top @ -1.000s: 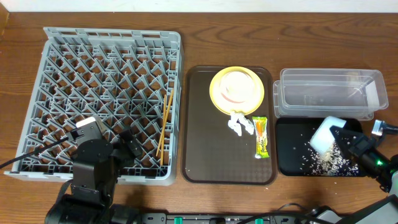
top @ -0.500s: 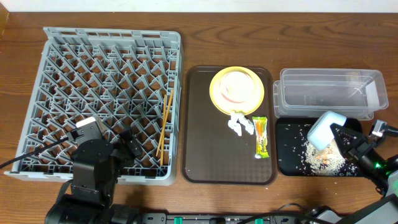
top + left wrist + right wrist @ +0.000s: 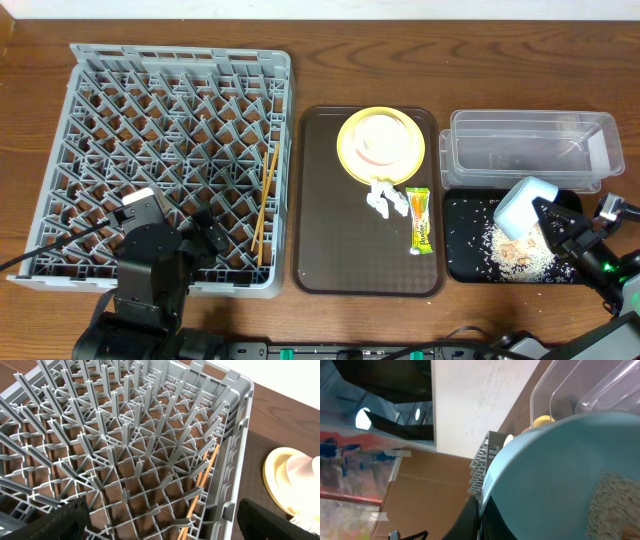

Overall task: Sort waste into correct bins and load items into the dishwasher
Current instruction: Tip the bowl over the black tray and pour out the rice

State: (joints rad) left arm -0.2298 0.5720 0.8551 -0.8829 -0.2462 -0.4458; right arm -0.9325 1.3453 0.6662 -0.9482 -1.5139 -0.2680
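You could read no text, number or brand in any of the views. The wrapper (image 3: 422, 234) carried some print on its green and orange face, but in the overhead view it was too small to make out. In the right wrist view, the poster (image 3: 350, 472) at the left showed you only red and blue patches, with no letters that could be told.

Bowl (image 3: 560, 475) overfills right wrist view, cropped right and bottom. Plate (image 3: 276, 477) cut by right edge in left wrist view; left fingers (image 3: 65, 520) cropped at bottom.
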